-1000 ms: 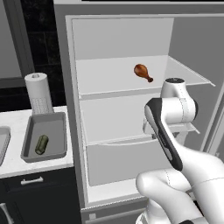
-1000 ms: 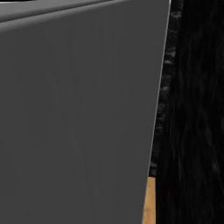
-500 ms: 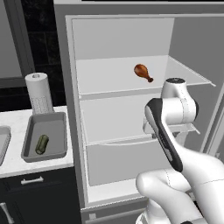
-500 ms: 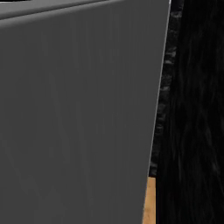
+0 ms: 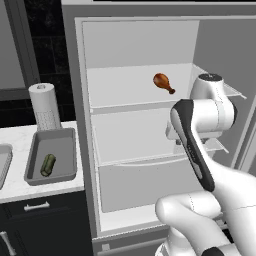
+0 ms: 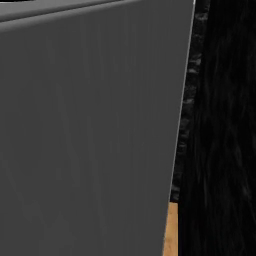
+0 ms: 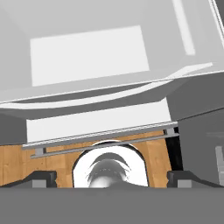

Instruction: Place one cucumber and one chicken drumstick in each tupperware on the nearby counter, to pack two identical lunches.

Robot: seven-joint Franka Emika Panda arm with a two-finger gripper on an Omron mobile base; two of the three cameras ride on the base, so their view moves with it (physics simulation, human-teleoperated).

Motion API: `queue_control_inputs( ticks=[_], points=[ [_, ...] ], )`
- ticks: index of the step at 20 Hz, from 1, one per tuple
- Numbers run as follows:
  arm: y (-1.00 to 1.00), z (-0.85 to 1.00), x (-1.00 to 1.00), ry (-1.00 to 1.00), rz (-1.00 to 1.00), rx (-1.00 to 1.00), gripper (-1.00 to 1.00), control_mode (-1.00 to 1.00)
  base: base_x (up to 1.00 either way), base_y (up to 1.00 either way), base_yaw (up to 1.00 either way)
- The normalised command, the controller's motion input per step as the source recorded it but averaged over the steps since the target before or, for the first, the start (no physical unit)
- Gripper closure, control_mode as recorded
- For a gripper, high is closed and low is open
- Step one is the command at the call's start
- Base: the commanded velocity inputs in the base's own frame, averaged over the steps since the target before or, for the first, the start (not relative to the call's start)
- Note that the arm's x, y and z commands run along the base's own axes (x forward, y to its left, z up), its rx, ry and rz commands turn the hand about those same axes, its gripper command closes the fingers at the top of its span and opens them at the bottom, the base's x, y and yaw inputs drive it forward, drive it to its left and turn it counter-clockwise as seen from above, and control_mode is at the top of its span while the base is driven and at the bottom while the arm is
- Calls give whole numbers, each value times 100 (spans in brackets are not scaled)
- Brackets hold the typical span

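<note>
A brown chicken drumstick [image 5: 163, 82] lies on the upper shelf of the open fridge [image 5: 140, 150]. On the white counter [image 5: 15, 140] to the left stands the darker, tray-like tupperware [image 5: 65, 167] with a green cucumber [image 5: 48, 165] in it. The edge of a lighter grey tupperware [image 5: 3, 162] shows at the far left. My gripper [image 7: 112, 177] is open, its fingertips [image 7: 41, 177] far apart with nothing between them. It points down at the fridge's lower shelves, with the arm in front of the middle shelf, below and right of the drumstick.
A white paper towel roll [image 5: 44, 105] stands behind the dark tupperware. Dark navy cabinets with a silver handle [image 5: 36, 206] sit under the counter. The grey fridge door [image 6: 90, 130] blocks the right base view, with black wall [image 6: 220, 125] beside it. Wooden floor [image 7: 17, 162] lies below the fridge.
</note>
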Motion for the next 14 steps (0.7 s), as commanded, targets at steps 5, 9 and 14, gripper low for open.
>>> queue_control_inputs(
  ticks=[5,9,14],
  points=[
    [4,77,0,-7,0,0,-100,-100,0,0,0],
    [14,68,0,-14,0,0,-100,-100,0,0,0],
    [16,51,0,-14,0,0,-100,-100,0,0,0]
  ],
)
